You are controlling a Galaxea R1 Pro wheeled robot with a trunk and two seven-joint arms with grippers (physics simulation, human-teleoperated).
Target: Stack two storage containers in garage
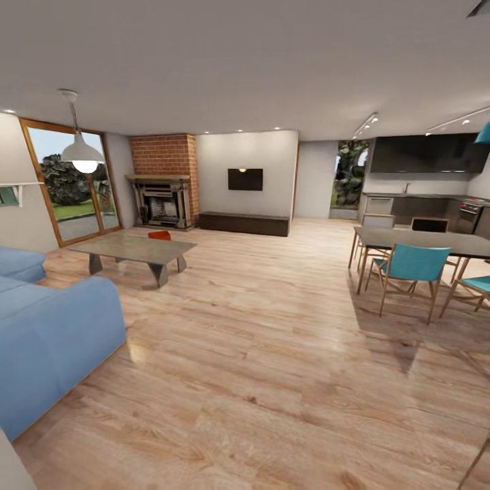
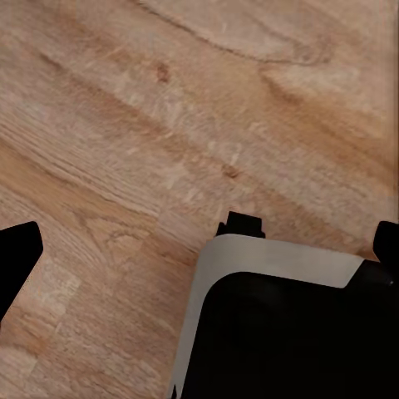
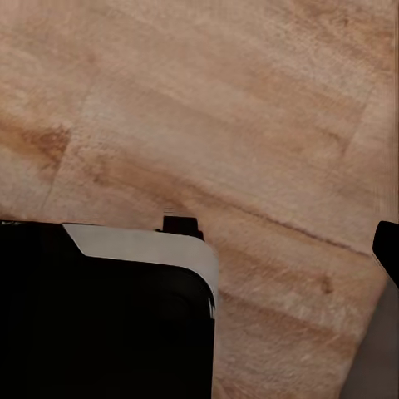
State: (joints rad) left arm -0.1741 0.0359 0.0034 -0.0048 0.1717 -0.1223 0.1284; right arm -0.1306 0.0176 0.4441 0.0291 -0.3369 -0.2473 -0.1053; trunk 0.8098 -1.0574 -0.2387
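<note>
Storage containers are barely glimpsed so far: a small red-orange shape (image 1: 160, 235) is seen at the far edge of the coffee table (image 1: 133, 249), partly hidden by the tabletop, and it is judged to be one of the two bins (the second cannot be picked out). The table stands near the brick fireplace (image 1: 163, 197), well apart from the robot across the wood-plank floor (image 1: 272, 354). Such a bin is judged light and stiff, with smooth walls that may slip; a hold on the rim of a long wall, or one on each short end, is thought best. In both wrist views only dark edges of the fingers are caught over the floor, so the opening of the grippers cannot be told; nothing is seen held.
</note>
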